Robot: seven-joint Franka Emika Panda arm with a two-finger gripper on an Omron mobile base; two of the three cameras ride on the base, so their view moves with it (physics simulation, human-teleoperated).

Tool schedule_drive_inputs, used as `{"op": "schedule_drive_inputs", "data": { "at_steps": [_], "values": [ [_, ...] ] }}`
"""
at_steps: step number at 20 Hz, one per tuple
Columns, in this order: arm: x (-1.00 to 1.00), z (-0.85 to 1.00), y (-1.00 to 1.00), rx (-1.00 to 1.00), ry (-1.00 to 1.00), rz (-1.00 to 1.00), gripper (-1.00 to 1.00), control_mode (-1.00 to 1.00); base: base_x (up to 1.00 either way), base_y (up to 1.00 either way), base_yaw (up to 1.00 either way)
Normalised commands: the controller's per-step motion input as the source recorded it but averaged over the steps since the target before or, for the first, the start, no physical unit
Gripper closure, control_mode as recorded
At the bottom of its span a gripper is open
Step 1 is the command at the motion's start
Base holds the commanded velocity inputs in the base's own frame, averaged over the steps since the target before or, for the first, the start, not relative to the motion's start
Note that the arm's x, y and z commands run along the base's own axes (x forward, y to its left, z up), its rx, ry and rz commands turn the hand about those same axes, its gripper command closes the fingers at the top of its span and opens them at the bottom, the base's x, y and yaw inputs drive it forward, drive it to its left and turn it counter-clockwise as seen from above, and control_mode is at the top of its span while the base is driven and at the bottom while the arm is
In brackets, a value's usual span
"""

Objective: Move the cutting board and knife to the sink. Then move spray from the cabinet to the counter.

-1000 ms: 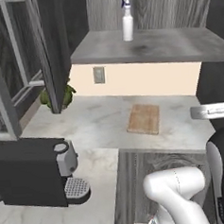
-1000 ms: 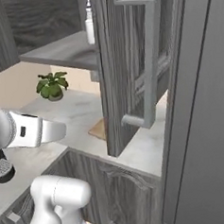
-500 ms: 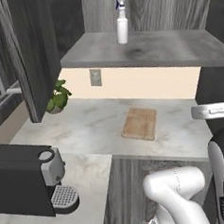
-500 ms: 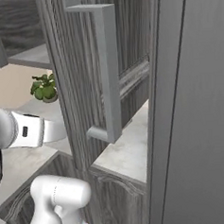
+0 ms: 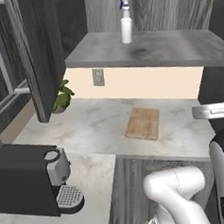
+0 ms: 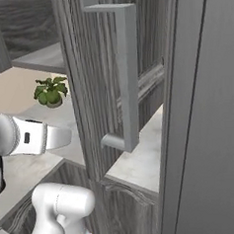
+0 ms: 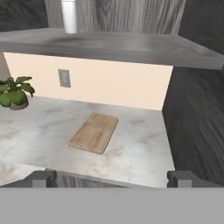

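The cutting board (image 5: 143, 123) (image 7: 95, 132), a light-brown wooden slab, lies flat on the pale marbled counter (image 5: 91, 129) (image 7: 140, 151) below the wall outlet. The white spray (image 5: 125, 21) (image 7: 69, 16) stands upright at the back of the grey shelf of the cabinet (image 5: 147, 47) (image 7: 118, 46). My gripper (image 7: 112, 178) hangs in front of the counter's edge, open and holding nothing, well short of the board. Its fingertips (image 7: 43, 178) stand far apart. The knife and the sink are out of view.
The cabinet's tall dark door (image 5: 36, 57) stands open at the left, and its grey bar handle (image 6: 127, 78) looms close in the right base view. A potted plant (image 5: 61, 95) (image 6: 50, 91) sits by the backsplash. A black coffee machine (image 5: 29, 186) occupies the near left counter.
The whole picture has shifted, so the base has driven. The cabinet door has come much closer in the right base view. The board and spray lie as before, and the gripper stays open.
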Motion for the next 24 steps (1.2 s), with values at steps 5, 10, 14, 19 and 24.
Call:
{"op": "schedule_drive_inputs", "data": {
  "at_steps": [5,10,14,19,24],
  "values": [
    [0.0,0.0,0.0,0.0,0.0,0.0,-1.0,1.0,0.0,0.41,0.0],
    [0.0,0.0,0.0,0.0,0.0,0.0,-1.0,1.0,0.0,0.03,0.0],
    [0.0,0.0,0.0,0.0,0.0,0.0,-1.0,1.0,0.0,0.0,0.06],
    [0.0,0.0,0.0,0.0,0.0,0.0,-1.0,1.0,0.0,0.06,0.05],
    [0.02,-0.34,0.21,0.0,-0.01,0.0,-1.0,-1.0,0.0,0.03,0.0]
  ]
}}
